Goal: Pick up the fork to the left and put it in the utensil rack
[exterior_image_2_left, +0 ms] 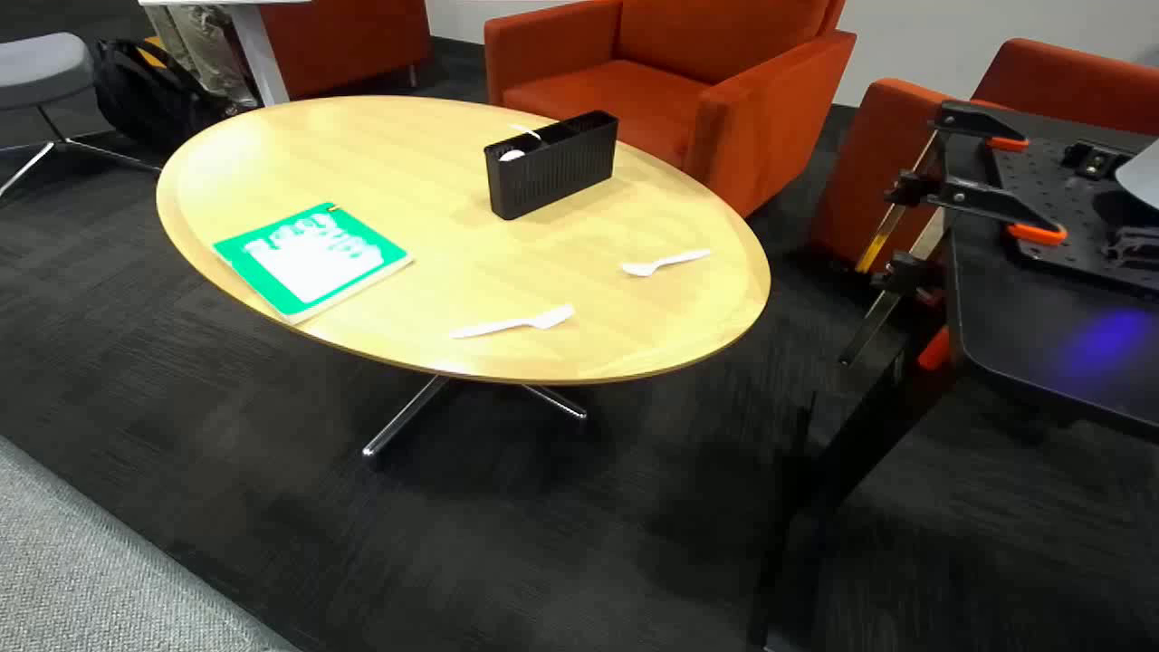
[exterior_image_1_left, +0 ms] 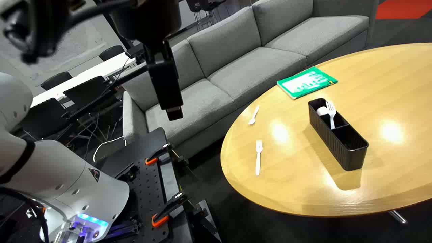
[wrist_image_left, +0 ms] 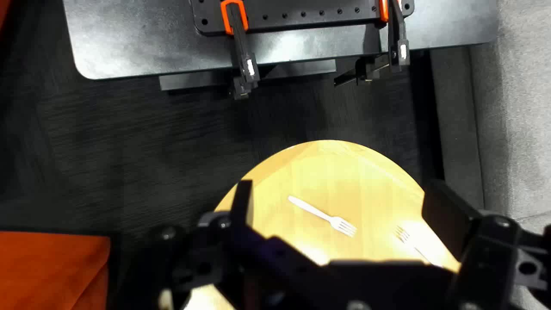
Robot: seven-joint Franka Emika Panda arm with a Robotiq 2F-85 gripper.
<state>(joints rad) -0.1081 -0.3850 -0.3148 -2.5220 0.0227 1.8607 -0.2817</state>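
Observation:
The fork (exterior_image_1_left: 254,114) is small, white and plastic. It lies on the oval wooden table near the sofa-side edge, and also shows in an exterior view (exterior_image_2_left: 513,322). In the wrist view the fork (wrist_image_left: 402,234) is washed out by glare, its handle end partly hidden by the gripper. The utensil rack (exterior_image_1_left: 327,136), a black open-top box, stands further in on the table (exterior_image_2_left: 552,177). It holds a white fork and a round white utensil end. It is hidden in the wrist view. My gripper (wrist_image_left: 342,204) is open and empty, high above and away from the table (exterior_image_1_left: 173,111).
Another white fork (exterior_image_1_left: 259,157) lies on the table, also seen between the fingers in the wrist view (wrist_image_left: 320,214). A green-and-white booklet (exterior_image_1_left: 307,82) lies near the table edge. A grey sofa (exterior_image_1_left: 219,98), orange armchair (exterior_image_2_left: 634,100) and black bench with clamps (wrist_image_left: 150,47) stand around.

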